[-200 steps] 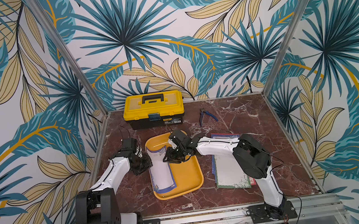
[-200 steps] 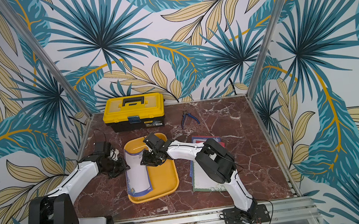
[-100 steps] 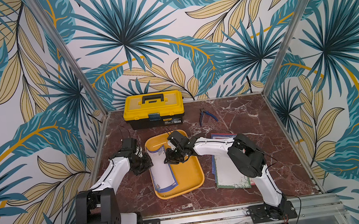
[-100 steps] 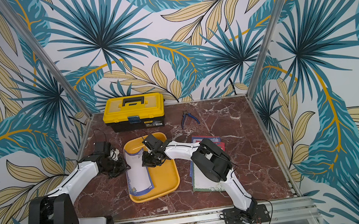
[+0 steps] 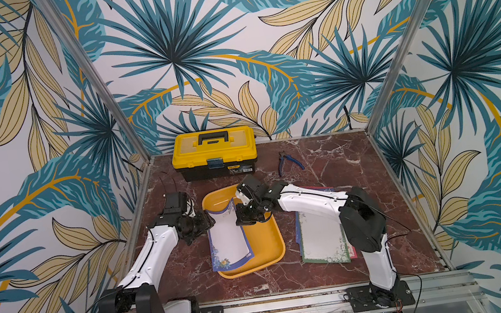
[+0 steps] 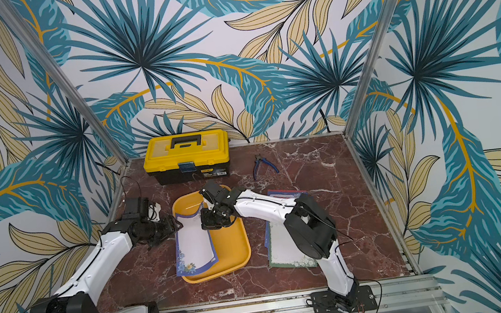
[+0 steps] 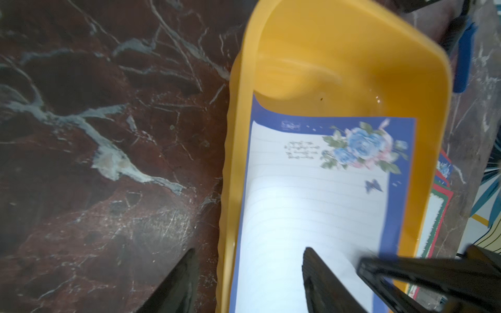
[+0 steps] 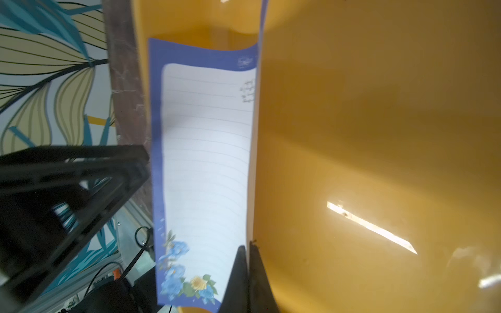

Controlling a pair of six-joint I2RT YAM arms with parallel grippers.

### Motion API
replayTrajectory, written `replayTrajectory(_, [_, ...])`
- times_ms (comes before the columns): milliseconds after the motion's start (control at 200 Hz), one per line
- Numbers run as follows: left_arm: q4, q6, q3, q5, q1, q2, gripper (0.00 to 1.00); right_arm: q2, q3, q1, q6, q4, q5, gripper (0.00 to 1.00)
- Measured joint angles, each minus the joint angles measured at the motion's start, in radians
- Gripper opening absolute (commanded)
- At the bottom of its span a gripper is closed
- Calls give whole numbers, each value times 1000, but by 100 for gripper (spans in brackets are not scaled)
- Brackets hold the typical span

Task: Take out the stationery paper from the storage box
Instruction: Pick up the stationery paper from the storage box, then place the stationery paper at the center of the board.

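1. Near, R side of table (image 5: 342, 168): sheet stack (image 5: 321, 240), green-border sheet on top, lying flat, apart from storage box (image 5: 264, 244).
2. Blue-floral sheet (image 5: 227, 242): in box, along its L side, curled.
3. R gripper (image 8: 248, 249): pinched tight on that sheet's edge.
4. L gripper (image 7: 249, 252): spread wide astride box's L rim, holding nothing.
5. Far: toolbox (image 5: 214, 155), pliers (image 5: 289, 162).
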Motion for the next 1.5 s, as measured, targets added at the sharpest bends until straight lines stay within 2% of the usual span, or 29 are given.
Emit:
replayTrajectory(205, [1,14,72,-18,1,-87,65,-224,21,0,-136,-93,3,0])
replayTrajectory(436, [0,50,172,6,1,-159,64,-469,-39,-6,-229,-136,-9,0])
replayTrajectory(606, [1,91,286,69,-16,-177,62,-678,-119,-86,-255,-169,-11,0])
replayTrajectory(706, [2,123,368,88,-89,-174,62,-795,-180,-197,-254,-192,-26,0])
replayTrajectory(821, [7,152,473,93,-237,-144,62,-892,-254,-330,-253,-238,-61,0])
replayTrajectory(986, [16,162,588,73,-425,-49,62,-953,-372,-460,-239,-275,-148,0])
replayTrajectory(1126, [15,158,625,41,-519,40,62,-953,-459,-531,-207,-258,-235,0])
replayTrajectory(1257, [11,150,627,10,-568,90,62,-953,-521,-572,-176,-223,-305,0])
replayTrajectory(1497, [8,129,627,-31,-584,103,62,-952,-610,-670,-156,-154,-388,0])
